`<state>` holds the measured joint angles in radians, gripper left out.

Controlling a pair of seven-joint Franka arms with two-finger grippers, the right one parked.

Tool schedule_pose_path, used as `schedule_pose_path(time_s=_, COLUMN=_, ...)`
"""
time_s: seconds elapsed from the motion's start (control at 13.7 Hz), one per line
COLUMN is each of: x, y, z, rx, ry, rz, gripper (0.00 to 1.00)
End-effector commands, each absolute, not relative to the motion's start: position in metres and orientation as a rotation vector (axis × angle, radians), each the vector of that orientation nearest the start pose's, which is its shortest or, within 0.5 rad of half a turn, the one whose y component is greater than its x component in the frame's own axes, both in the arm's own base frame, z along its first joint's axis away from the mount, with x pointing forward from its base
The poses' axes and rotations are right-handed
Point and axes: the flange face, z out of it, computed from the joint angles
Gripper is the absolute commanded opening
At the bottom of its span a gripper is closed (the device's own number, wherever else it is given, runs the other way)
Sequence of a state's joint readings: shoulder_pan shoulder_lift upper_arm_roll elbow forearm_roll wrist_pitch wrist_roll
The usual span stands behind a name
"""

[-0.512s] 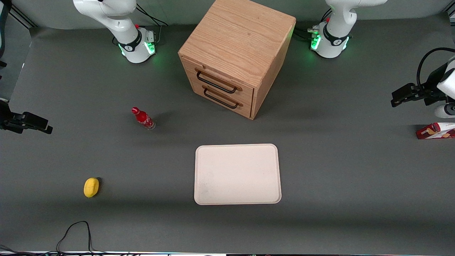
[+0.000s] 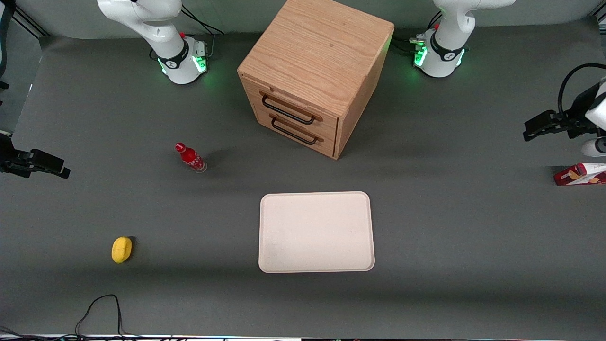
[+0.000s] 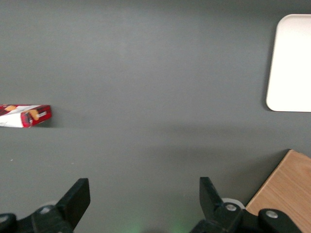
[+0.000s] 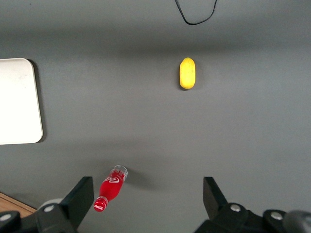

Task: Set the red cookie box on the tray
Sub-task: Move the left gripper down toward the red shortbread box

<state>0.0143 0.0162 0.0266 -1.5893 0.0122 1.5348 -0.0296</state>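
Nearest your front camera, the tray [image 2: 316,232] sits flat on the table [image 2: 450,265]. Farther off, at the working arm's end, your red cookie box [image 2: 580,174] lies well apart from it, and the gripper [image 3: 144,194] hangs high above the table, off to the side of that box, fingers [image 3: 77,194] spread wide, holding nothing.

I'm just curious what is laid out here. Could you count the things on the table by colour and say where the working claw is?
Red: 2, the red cookie box and a small bottle
Yellow: 1, a lemon
Cream-white: 1, the tray
Wood: 1, a drawer cabinet
Total: 5
The left gripper hangs open above the table near the box.
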Motion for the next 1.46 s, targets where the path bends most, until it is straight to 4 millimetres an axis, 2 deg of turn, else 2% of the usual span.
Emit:
schedule_pose_path(time_s=0.0, x=0.542, y=0.106, z=0.601, rx=-3.129, ry=-0.204, rz=0.144, gripper=1.0)
schedule_pose_path(time_s=0.22, x=0.525, y=0.202, z=0.592, rx=-3.127, ry=-0.269, rz=0.138, gripper=1.0)
schedule_pose_path(time_s=0.29, x=0.52, y=0.232, z=0.591, rx=-3.116, ry=-0.226, rz=0.121, gripper=1.0)
schedule_pose_path(time_s=0.44, x=0.509, y=0.306, z=0.58, rx=-3.106, ry=-0.107, rz=0.096, gripper=1.0)
schedule_pose_path(time_s=0.59, x=0.496, y=0.384, z=0.561, rx=-3.098, ry=-0.082, rz=0.075, gripper=1.0)
schedule_pose_path(time_s=0.73, x=0.488, y=0.436, z=0.541, rx=-3.106, ry=-0.031, rz=0.078, gripper=1.0)
schedule_pose_path(time_s=0.88, x=0.479, y=0.462, z=0.53, rx=-3.101, ry=-0.079, rz=0.061, gripper=1.0)
schedule_pose_path(time_s=1.02, x=0.472, y=0.471, z=0.523, rx=-3.097, ry=-0.206, rz=0.058, gripper=1.0)
schedule_pose_path(time_s=1.1, x=0.462, y=0.48, z=0.52, rx=-3.087, ry=-0.355, rz=0.061, gripper=1.0)
schedule_pose_path(time_s=1.17, x=0.458, y=0.482, z=0.507, rx=-3.071, ry=-0.56, rz=0.088, gripper=1.0)
schedule_pose_path(time_s=1.32, x=0.449, y=0.485, z=0.503, rx=-3.015, ry=-0.842, rz=0.104, gripper=1.0)
schedule_pose_path(time_s=1.39, x=0.446, y=0.487, z=0.502, rx=-2.958, ry=-1.059, rz=0.094, gripper=1.0)
